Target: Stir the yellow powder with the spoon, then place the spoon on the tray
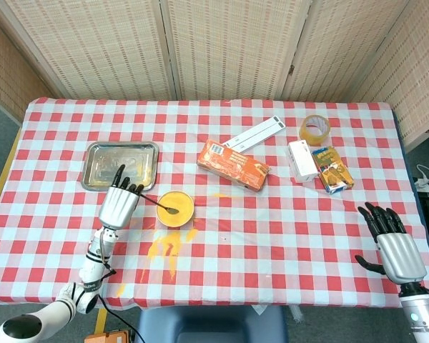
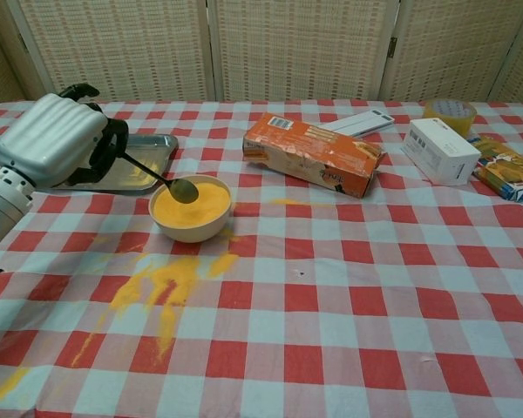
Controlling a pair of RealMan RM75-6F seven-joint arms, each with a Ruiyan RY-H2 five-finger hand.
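While your right hand (image 1: 399, 249) waits at the near right edge of the table (image 1: 286, 229), its fingers spread and holding nothing, your left hand (image 2: 57, 139) does the work on the other side. Nearest you, off the heel of that left hand, spilled powder (image 2: 161, 286) streaks the checked cloth (a few smaller patches trail toward the table edge). Your left fingers (image 2: 105, 150) are curled around the handle of the spoon (image 2: 159, 176), which slants down and away from them to the right. Its bowl hovers just above the yellow powder (image 2: 190, 205) in the small bowl (image 1: 175, 209), just beyond your fingertips on the right. Just past your fingertips on the far side lies the metal tray (image 1: 120, 165), flat on the cloth; the chest view shows your hand overlapping its near edge, though you cannot tell whether they touch. Further right of the spoon, an orange box (image 2: 312, 154) lies on its side. Well apart from your left hand, beyond your right fingers, stand a white box (image 1: 301, 159), a colourful carton (image 1: 332, 169) and a roll of tape (image 1: 314, 128).
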